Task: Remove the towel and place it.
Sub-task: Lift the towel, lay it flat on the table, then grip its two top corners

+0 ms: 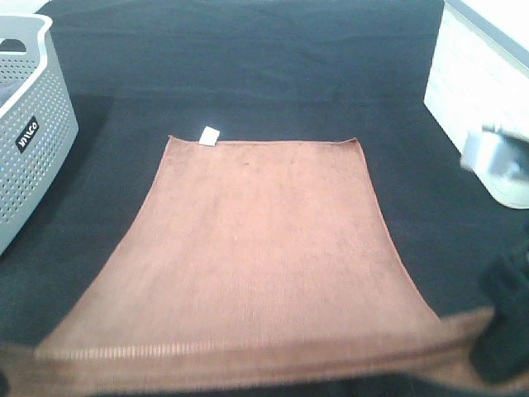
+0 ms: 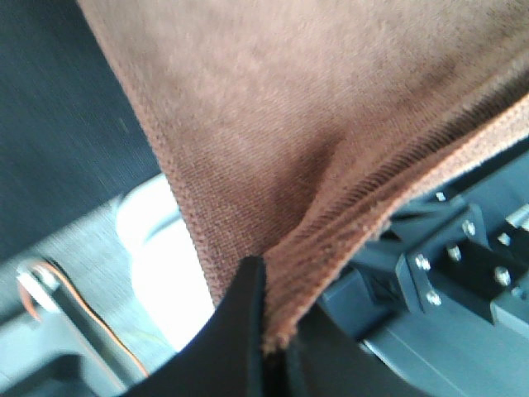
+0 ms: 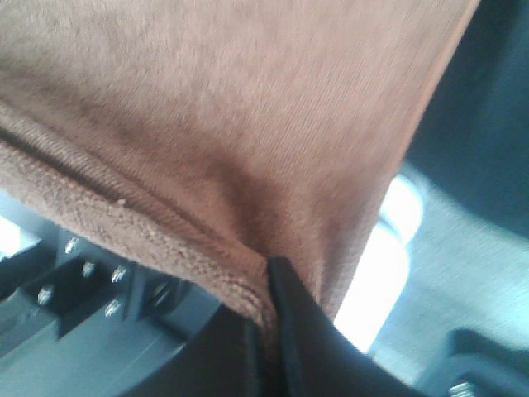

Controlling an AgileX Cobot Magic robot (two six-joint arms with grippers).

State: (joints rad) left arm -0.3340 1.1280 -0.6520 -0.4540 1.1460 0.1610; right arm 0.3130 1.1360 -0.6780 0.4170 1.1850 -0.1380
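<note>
The brown towel (image 1: 264,248) lies spread over the black table, its small white tag (image 1: 209,136) at the far left corner. Its near edge is lifted and stretched between both grippers. My left gripper (image 2: 269,331) is shut on the towel's near left corner (image 2: 331,165); in the exterior high view it sits at the bottom left edge, mostly out of frame. My right gripper (image 3: 264,318) is shut on the towel's near right corner (image 3: 231,124); it shows as a dark shape in the exterior high view (image 1: 504,331).
A grey perforated laundry basket (image 1: 29,132) stands at the far left. A white brick-pattern wall or box (image 1: 479,74) stands at the far right, with a white and grey object (image 1: 504,165) in front of it. The black table cloth (image 1: 248,66) stretches beyond the towel.
</note>
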